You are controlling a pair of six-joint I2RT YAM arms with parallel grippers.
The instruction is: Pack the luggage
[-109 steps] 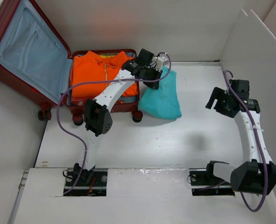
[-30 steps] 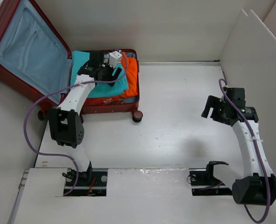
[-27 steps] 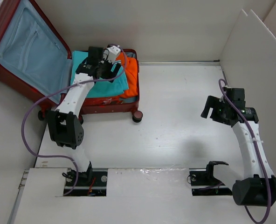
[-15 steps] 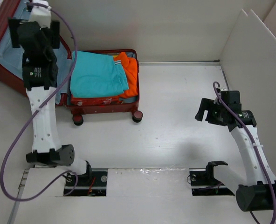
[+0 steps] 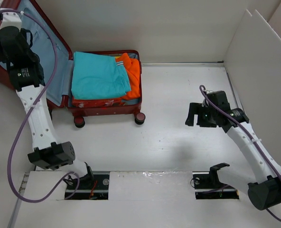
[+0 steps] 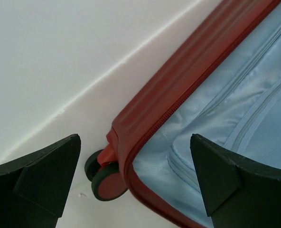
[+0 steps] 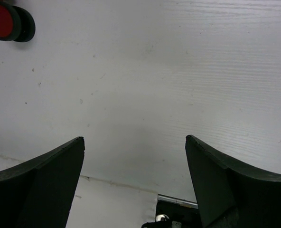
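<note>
Luggage (image 5: 105, 108) open at the desk's (image 5: 178, 95) far-left corner, lid (image 5: 60, 64) raised leftward — its outer rim lies directly beneath the left end effector (image 6: 135, 137), jaws wide apart and empty; the right end effector (image 7: 134, 138), equally apart, hovers well away.

The whole tabletop (image 5: 178, 95) is viewed from high above and behind the arm bases at 6 o'clock. The left wrist view is held close to the luggage (image 6: 178, 80) lid's rim, seen overhead at 10 o'clock. The right wrist view is pointed down at bare tabletop nearby; 1 wheel (image 7: 5, 21) at its 11 o'clock is shared overhead.
</note>
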